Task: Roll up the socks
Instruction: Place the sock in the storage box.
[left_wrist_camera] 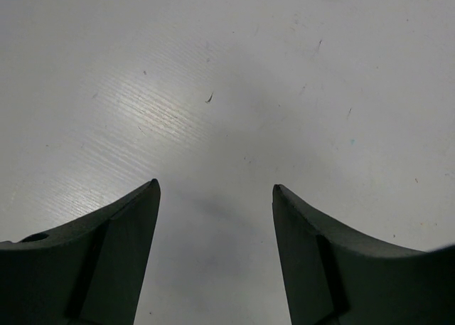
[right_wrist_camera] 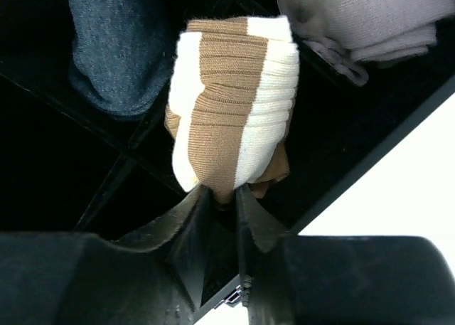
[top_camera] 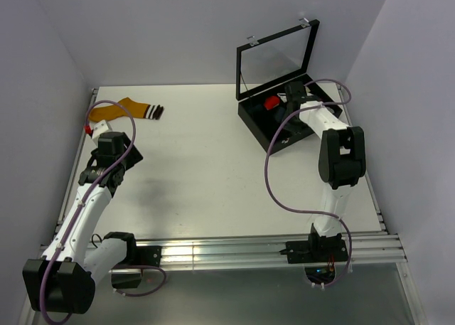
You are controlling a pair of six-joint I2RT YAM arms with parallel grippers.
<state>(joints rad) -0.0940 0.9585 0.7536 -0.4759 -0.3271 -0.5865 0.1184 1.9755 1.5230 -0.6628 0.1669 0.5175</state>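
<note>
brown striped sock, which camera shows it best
The right wrist view: the rolled brown sock fills the centre, pinched by the right gripper above the dividers of the black box. In the top external view it cannot be made out where the right arm reaches into the box. The left wrist view shows table, not the sock.

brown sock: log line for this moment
right hand: shut on rolled brown sock over black box | left hand: open | mustard sock: unrolled

Tbl [top_camera: 213,168]: orange sock [top_camera: 140,109] far L, black box [top_camera: 257,129] far R.
</note>
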